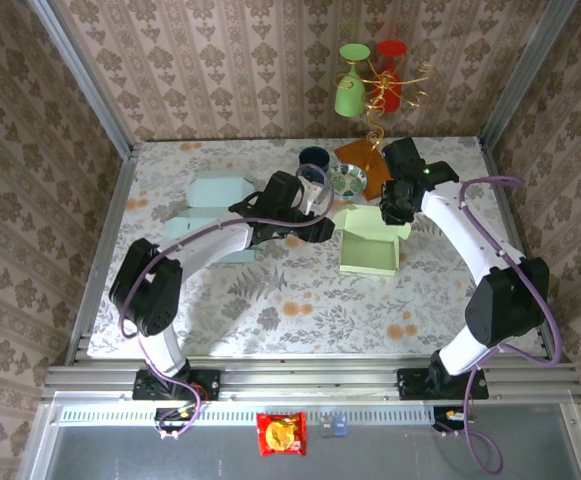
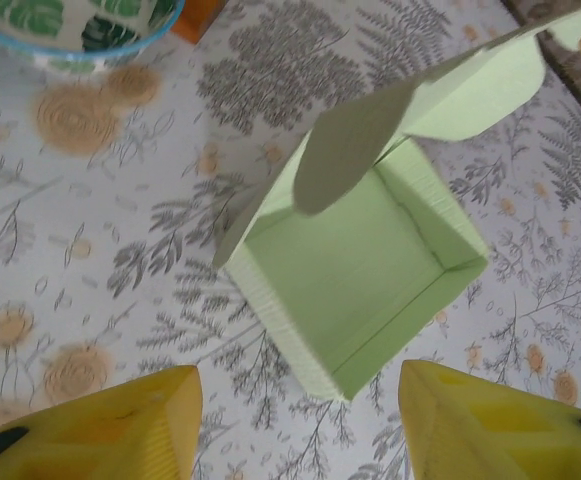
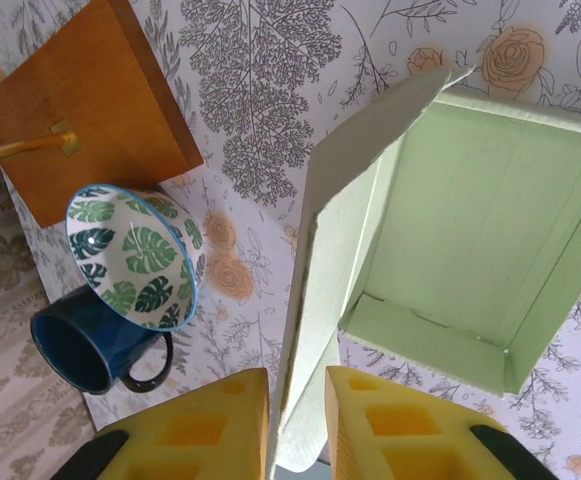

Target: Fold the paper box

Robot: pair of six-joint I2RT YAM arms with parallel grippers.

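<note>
The paper box (image 1: 370, 252) sits right of the table's (image 1: 270, 300) middle. Behind it stands a bowl (image 1: 348, 181), with a mug (image 1: 313, 159) to the bowl's left (just beside it) and a wooden base (image 1: 356, 154) behind the bowl. Flat boxes (image 1: 218, 190) lie well to the left.

Floral table (image 1: 300, 300) with paper box (image 1: 370, 256), bowl (image 1: 347, 180), mug (image 1: 313, 158)

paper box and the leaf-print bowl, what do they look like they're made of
The paper box looks like thin matte pale-green card, possibly fine-corrugated: faint ribbing, crisp creased flaps. The leaf-print bowl is likely glazed ceramic: smooth printed surface, thick blue rim.
</note>
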